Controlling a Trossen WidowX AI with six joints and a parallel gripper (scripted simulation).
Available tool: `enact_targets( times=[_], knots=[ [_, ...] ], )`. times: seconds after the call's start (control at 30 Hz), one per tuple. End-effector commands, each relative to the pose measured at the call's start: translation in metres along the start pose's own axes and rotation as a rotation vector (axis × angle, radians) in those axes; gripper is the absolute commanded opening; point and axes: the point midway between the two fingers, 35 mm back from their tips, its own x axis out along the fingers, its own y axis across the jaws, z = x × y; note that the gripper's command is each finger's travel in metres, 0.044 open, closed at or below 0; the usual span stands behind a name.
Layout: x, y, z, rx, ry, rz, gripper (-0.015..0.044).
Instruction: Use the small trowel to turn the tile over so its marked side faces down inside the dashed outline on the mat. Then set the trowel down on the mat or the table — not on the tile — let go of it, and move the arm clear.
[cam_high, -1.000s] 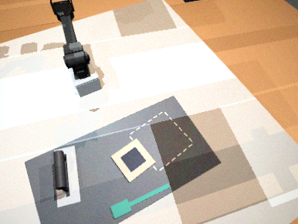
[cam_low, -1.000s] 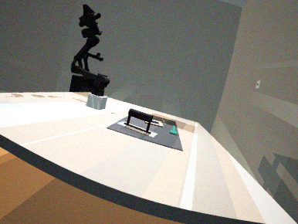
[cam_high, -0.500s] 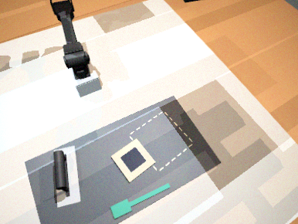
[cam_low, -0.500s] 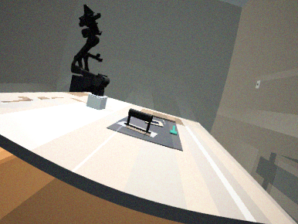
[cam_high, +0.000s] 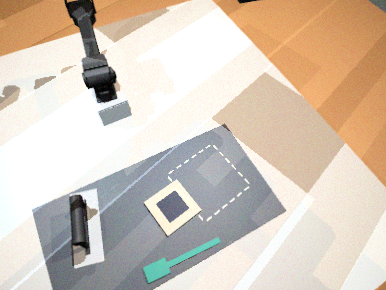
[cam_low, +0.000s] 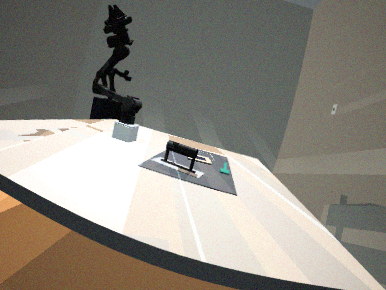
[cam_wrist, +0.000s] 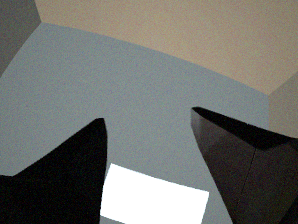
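The cream tile lies flat on the grey mat, its dark square facing up. It covers part of the left side of the dashed outline, and most of it lies outside. The green trowel lies flat on the mat, blade at the near left, its handle reaching right. My gripper is open and empty, raised high above the arm base and pointing up, far from tile and trowel. Its fingers stand apart in the wrist view.
A black bar on posts stands on a white pad at the mat's left end. A pale grey block sits in front of the arm base. Patches of light and shade cross the table.
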Motion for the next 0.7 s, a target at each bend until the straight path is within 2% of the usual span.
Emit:
enact_targets(
  times=[0.0,0.43,0.67],
  knots=[
    [0.004,-0.019,-0.019,-0.089,0.049,-0.035,0.0270],
    [0.001,-0.063,-0.057,-0.316,0.195,-0.098,0.0270],
    [-0.001,-0.118,-0.088,-0.488,0.315,-0.191,0.0270]
  ],
)
